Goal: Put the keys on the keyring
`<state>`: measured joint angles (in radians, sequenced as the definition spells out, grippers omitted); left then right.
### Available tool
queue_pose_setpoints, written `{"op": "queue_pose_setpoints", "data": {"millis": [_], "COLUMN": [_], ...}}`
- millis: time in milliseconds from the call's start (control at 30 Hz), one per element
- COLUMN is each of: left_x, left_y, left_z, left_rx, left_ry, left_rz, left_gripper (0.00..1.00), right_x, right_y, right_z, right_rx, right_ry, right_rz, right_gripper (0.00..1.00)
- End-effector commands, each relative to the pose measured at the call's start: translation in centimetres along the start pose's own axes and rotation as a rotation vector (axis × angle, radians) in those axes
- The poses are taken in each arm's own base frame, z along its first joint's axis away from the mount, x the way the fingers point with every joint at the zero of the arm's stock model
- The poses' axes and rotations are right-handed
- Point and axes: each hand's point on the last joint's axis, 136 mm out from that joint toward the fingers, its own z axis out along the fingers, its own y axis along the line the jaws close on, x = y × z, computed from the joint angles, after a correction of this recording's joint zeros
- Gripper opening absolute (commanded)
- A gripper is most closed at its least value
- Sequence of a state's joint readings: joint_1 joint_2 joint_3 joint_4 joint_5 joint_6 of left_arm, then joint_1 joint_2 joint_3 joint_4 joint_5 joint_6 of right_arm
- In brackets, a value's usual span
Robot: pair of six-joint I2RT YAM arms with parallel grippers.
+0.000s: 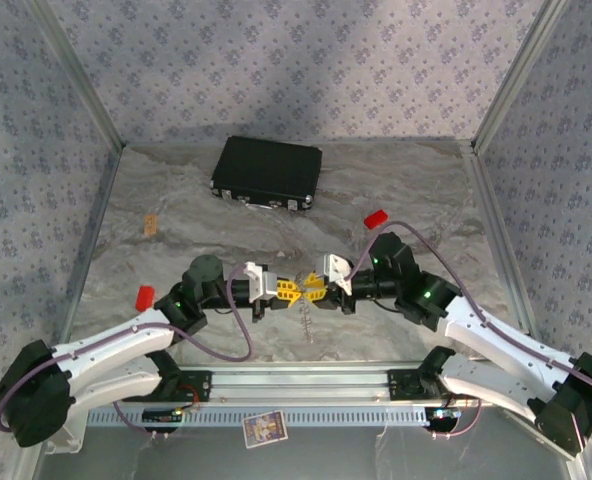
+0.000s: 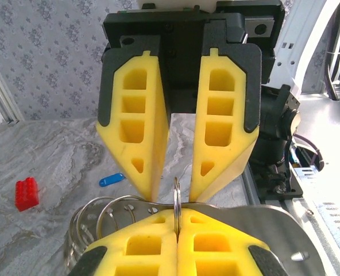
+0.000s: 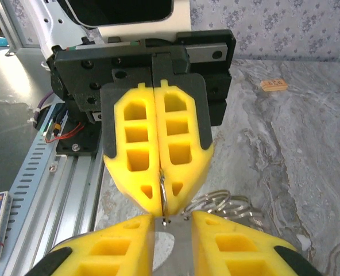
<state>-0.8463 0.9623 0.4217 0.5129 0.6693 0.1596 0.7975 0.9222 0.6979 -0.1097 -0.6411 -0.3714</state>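
The left gripper [image 3: 162, 201] is closed on the keyring [image 2: 176, 192], pinching the thin ring edge-on so that only a sliver stands above its fingertips. The right gripper [image 3: 173, 224] faces it nose to nose, jaws apart, with the edge of the ring between them. The blue-headed key [image 2: 111, 179] lies on the surface [image 1: 396, 180] off to the side, well apart from both grippers; the red-headed one I cannot pick out. The main risk, as I judge it, is the ring itself: so little of it shows that a nudge from the right gripper could twist it in the grip or pop it loose. The coil of rings [image 2: 98, 215] bunched beside the left gripper could also snag a finger. With the two grippers so close, a small misalignment would knock finger against finger. The surface is grey and marbled, carrying a red block [image 2: 26, 193] and, at the far side, a black case [image 1: 266, 172]; patterned walls [image 1: 276, 60] enclose it.
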Motion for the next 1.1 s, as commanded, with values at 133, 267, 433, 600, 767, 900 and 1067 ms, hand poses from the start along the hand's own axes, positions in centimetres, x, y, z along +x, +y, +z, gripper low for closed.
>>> {"op": "queue_pose_setpoints", "data": {"millis": [133,267,433,600,767,900,1067], "left_x": [-2.4,-2.5,-2.2,-0.9,-0.4,-0.1,-0.2], "left_y": [-0.8,-0.8,-0.3,0.2,0.4,0.3,0.4], "left_z": [0.1,0.1,0.1,-0.2,-0.4,-0.2,0.0], "left_rx": [0.051,0.054,0.026,-0.012,-0.029,-0.019,-0.013], "left_ry": [-0.080,-0.083,-0.062,0.037,0.067,0.076,0.080], "left_rz": [0.036,0.037,0.034,0.035,0.039,0.032,0.028], "left_gripper": [0.00,0.00,0.12,0.17,0.17,0.12,0.05], "right_x": [-1.2,-1.4,-1.2,-0.5,0.2,0.0,-0.1], "right_y": [0.4,0.5,0.7,0.5,0.4,0.5,0.8], "right_z": [0.4,0.6,0.7,0.2,0.1,0.4,0.6], "right_rx": [-0.028,-0.040,-0.051,-0.031,-0.039,-0.058,-0.074], "right_ry": [-0.055,-0.058,-0.030,0.073,0.165,0.189,0.223], "right_rz": [-0.004,-0.006,-0.007,-0.025,-0.028,-0.020,-0.034], "right_gripper": [0.14,0.08,0.00,0.00,0.00,0.00,0.00]}}
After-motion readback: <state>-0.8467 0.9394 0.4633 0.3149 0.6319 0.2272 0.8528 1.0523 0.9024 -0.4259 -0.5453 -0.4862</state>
